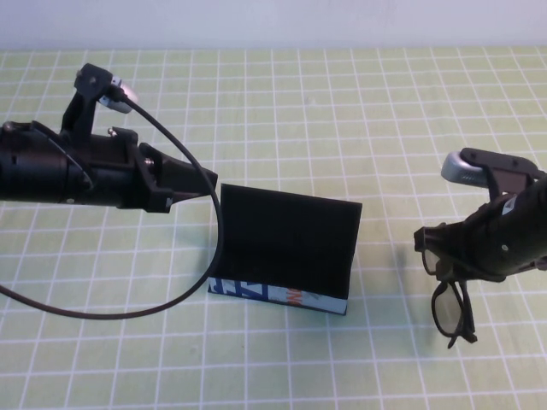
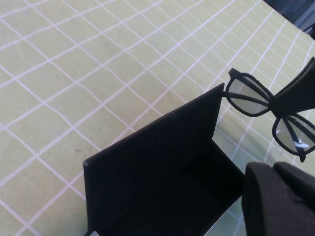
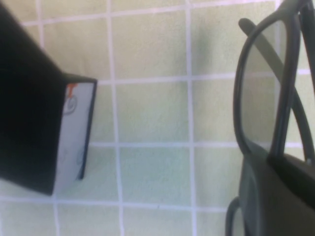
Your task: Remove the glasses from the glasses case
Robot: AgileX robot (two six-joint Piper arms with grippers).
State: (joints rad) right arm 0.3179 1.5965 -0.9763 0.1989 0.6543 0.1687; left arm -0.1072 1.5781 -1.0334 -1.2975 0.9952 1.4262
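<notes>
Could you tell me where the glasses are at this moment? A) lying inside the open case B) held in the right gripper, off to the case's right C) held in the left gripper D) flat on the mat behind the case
B: the right gripper is shut on the glasses, clear of the open glasses case; the left gripper sits by the lid's left edge.

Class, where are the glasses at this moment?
In the high view the glasses hang in the right end effector above the mat, right of the open case. The left end effector sits at the case lid's upper left corner.

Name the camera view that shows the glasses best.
The left wrist view: both lenses of the glasses face it, held by the right end effector. The high view shows them small, part hidden; the right wrist view only one lens.
</notes>
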